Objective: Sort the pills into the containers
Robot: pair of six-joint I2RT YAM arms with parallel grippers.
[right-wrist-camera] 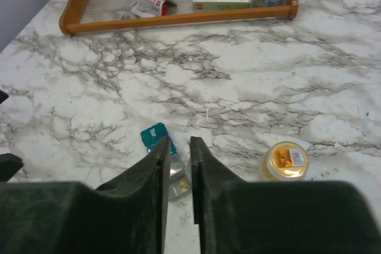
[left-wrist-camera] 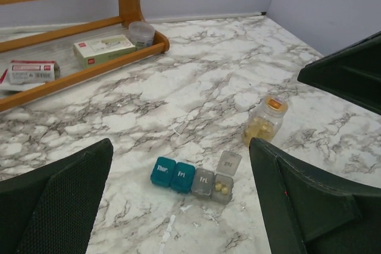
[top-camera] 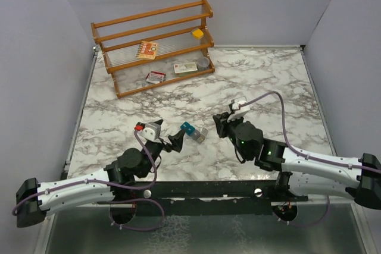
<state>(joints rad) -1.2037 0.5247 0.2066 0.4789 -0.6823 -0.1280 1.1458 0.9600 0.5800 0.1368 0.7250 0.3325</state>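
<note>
The containers are a short strip lying on the marble, two teal and two grey. The end grey one has its lid up and holds two yellow pills. The strip also shows in the top view and in the right wrist view. A small clear bottle of yellow pills with an orange cap stands just right of it. My left gripper is open wide and empty, just short of the strip. My right gripper hovers to the right of the open compartment with a narrow gap between its fingers and nothing in it.
A wooden rack stands at the back left with flat printed packets, a green-and-white box and a small clear cup. Grey walls enclose the table on three sides.
</note>
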